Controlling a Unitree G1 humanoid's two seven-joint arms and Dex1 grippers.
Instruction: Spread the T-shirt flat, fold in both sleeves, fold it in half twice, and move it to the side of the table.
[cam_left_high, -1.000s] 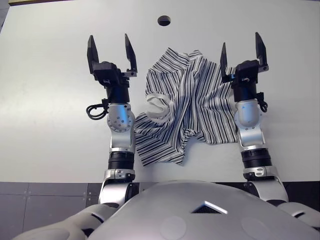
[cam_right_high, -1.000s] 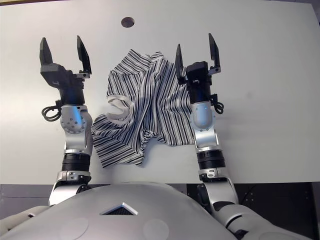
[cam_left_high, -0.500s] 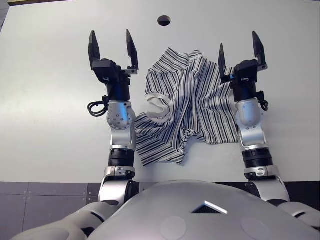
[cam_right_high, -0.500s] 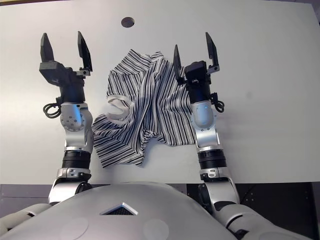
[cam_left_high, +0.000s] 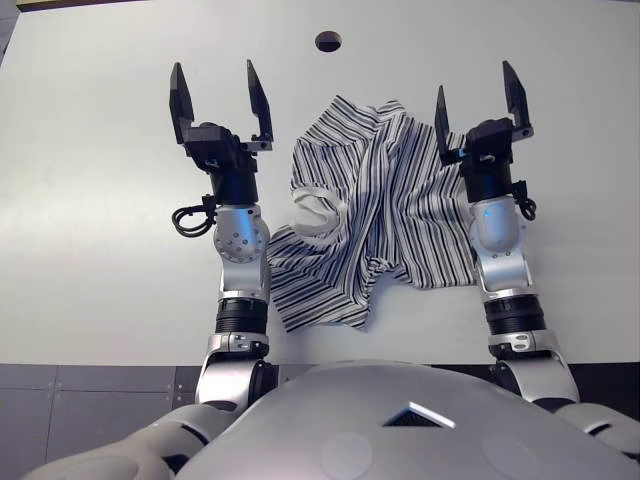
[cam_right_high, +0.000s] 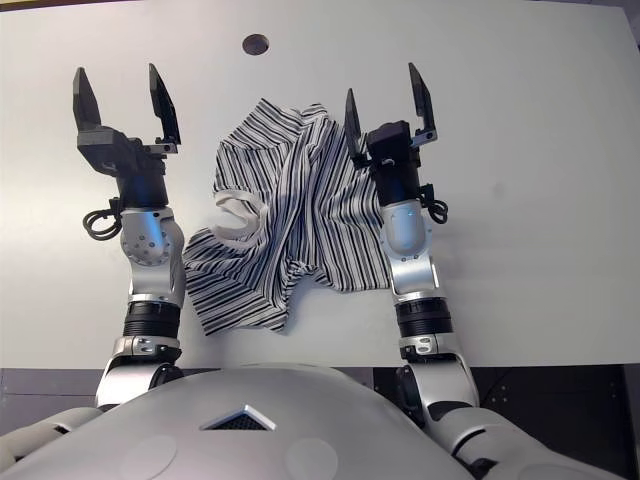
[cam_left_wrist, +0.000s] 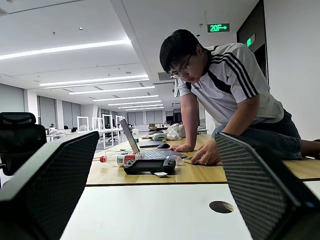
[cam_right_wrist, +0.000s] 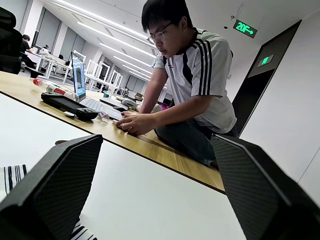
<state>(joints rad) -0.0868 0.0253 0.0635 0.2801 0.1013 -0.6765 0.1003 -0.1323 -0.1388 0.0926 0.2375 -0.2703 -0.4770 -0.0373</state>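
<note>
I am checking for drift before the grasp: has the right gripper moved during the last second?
Yes, slightly. The right gripper has shifted toward the robot's left, nearer to the hole in the table; the T-shirt lies unmoved.

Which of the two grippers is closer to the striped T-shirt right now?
The right gripper: its arm lies along the T-shirt's edge, and one finger overlaps the cloth. The left gripper is over bare table, a gap away.

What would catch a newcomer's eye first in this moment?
A crumpled striped T-shirt lies bunched in the middle of the white table. The left pincer and right pincer flank it, both open and empty, the right one at its edge.
</note>
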